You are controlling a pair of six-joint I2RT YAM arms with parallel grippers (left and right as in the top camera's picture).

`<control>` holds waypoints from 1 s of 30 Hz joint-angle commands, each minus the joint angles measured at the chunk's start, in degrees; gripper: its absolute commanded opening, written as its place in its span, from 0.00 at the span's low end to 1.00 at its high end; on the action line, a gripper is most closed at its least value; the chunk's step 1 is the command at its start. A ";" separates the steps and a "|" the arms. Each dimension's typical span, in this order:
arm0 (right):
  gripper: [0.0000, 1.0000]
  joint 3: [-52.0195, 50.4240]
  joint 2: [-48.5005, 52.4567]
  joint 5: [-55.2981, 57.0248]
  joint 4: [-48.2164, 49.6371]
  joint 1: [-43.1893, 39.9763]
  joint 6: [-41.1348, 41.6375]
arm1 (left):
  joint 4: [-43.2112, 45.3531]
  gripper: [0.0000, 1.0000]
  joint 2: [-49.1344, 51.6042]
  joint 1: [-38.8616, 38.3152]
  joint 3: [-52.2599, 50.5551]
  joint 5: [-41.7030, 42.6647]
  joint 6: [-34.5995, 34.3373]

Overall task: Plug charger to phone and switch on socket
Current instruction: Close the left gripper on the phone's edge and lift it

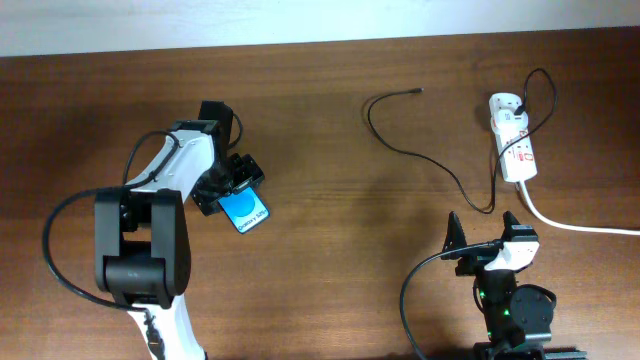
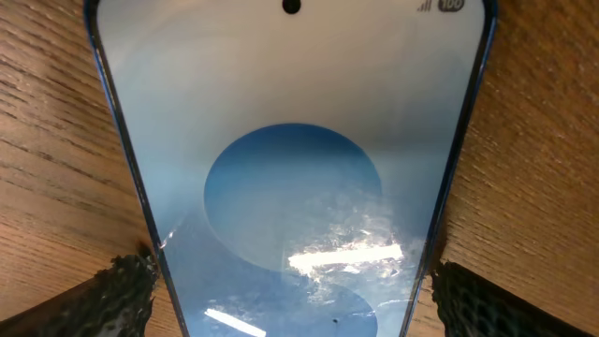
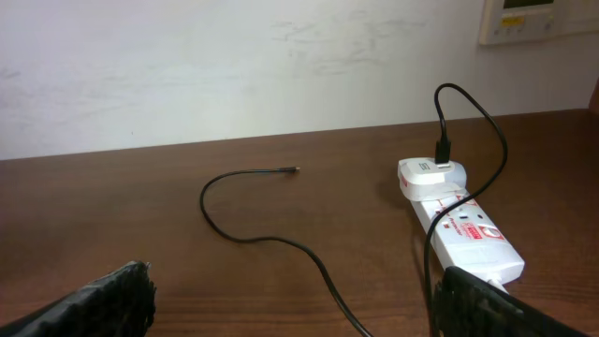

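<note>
The phone has a bright blue screen and lies at an angle on the left of the table. It fills the left wrist view. My left gripper straddles its middle, with a finger against each long edge. The charger cable winds across the table, and its connector tip lies free at the back. In the right wrist view the cable and its tip lie ahead. The white socket strip is at the right. My right gripper is open and empty, near the table's front.
A white adapter sits plugged into the strip's far end with the black cable looping out of it. The strip's thick white cord runs off to the right edge. A white wall stands behind the table.
</note>
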 commanded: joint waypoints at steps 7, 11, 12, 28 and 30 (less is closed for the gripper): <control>0.98 -0.31 -0.42 -0.70 -0.24 0.35 0.17 | 1.27 0.90 2.84 0.17 -4.81 1.55 -0.83; 0.98 -0.31 -0.42 -0.70 -0.22 0.35 0.20 | 1.27 0.88 2.84 0.17 -4.98 1.55 -0.83; 0.98 -0.31 -0.42 -0.70 -0.22 0.35 0.20 | 1.29 0.86 2.84 0.17 -4.98 1.55 -0.83; 0.98 -0.31 -0.42 -0.70 -0.22 0.35 0.17 | -4.37 0.62 2.82 0.20 1.49 3.02 -0.76; 0.98 -0.31 -0.42 -0.70 -0.22 0.35 0.17 | -5.77 0.63 2.82 0.20 3.15 3.04 -0.76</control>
